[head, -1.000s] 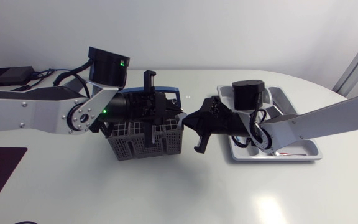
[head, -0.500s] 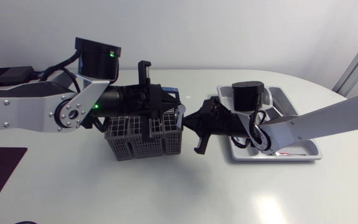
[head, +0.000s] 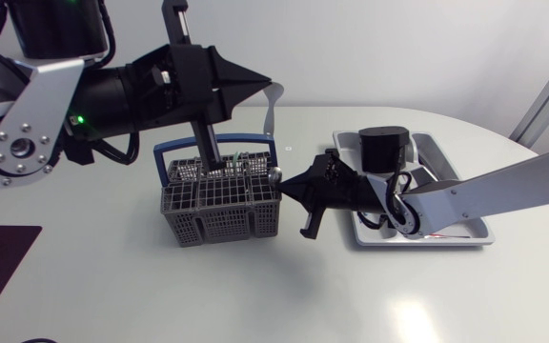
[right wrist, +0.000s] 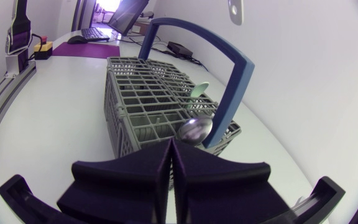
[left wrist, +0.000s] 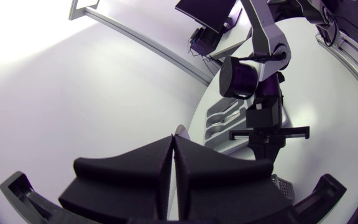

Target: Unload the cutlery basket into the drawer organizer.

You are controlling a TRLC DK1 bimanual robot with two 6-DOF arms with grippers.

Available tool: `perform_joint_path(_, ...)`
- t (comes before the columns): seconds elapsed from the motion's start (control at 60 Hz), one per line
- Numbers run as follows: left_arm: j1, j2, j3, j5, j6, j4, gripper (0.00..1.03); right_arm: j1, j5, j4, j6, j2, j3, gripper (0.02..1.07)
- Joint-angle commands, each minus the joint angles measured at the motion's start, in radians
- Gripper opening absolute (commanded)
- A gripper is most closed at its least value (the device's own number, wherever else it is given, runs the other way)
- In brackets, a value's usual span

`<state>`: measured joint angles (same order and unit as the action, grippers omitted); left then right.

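The left arm [head: 46,114] came in from the left edge and was held high above the table [head: 255,295], its forearm level and its wedge fingers pointing to the right. The left gripper [head: 254,81] was clenched on a slim silver piece of cutlery [head: 270,110], which hung straight down from the fingertips, in the air above the far right corner of the cutlery basket [head: 219,214]. The grey mesh basket stood upright on the table under and just ahead of that arm, its blue handle [head: 174,149] arched over the top. In the right wrist view a spoon [right wrist: 194,129] stood bowl-up in the compartment nearest that camera, with a pale green utensil [right wrist: 199,90] one compartment further in. The right gripper [head: 290,187] lay low, just beside the basket's right side, its fingers closed on the spoon just below its bowl, aimed at the basket. The right arm [head: 503,181] stretched in from the right edge, passing over the grey drawer organizer [head: 465,232], which sat on the table well right of the basket
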<state>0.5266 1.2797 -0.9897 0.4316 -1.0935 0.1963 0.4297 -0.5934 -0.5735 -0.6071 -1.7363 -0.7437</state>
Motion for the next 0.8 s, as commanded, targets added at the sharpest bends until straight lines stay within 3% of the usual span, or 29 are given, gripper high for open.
perform_joint_path(0.0, 0.013, -0.028, 0.031, -0.016, 0.035, 0.005, 0.03, -0.006, 0.007, 0.061, -0.013, 0.038, 0.084, 0.08)
perform_joint_path(0.117, 0.033, -0.049, 0.039, -0.059, 0.084, 0.005, 0.03, -0.009, 0.015, 0.067, -0.006, 0.162, 0.132, 0.11)
perform_joint_path(0.233, 0.062, -0.039, 0.022, -0.152, 0.176, 0.011, 0.03, -0.026, 0.052, 0.077, 0.009, 0.291, 0.181, 0.31)
perform_joint_path(0.333, 0.082, 0.003, -0.006, -0.254, 0.291, 0.012, 0.03, -0.049, 0.104, 0.086, 0.024, 0.416, 0.230, 0.42)
perform_joint_path(0.517, 0.158, 0.110, -0.033, -0.424, 0.483, 0.009, 0.03, -0.100, 0.211, 0.093, 0.084, 0.590, 0.279, 0.47)
perform_joint_path(0.783, 0.222, 0.241, -0.141, -0.585, 0.747, -0.017, 0.03, -0.106, 0.296, 0.158, 0.193, 0.704, 0.277, 0.61)
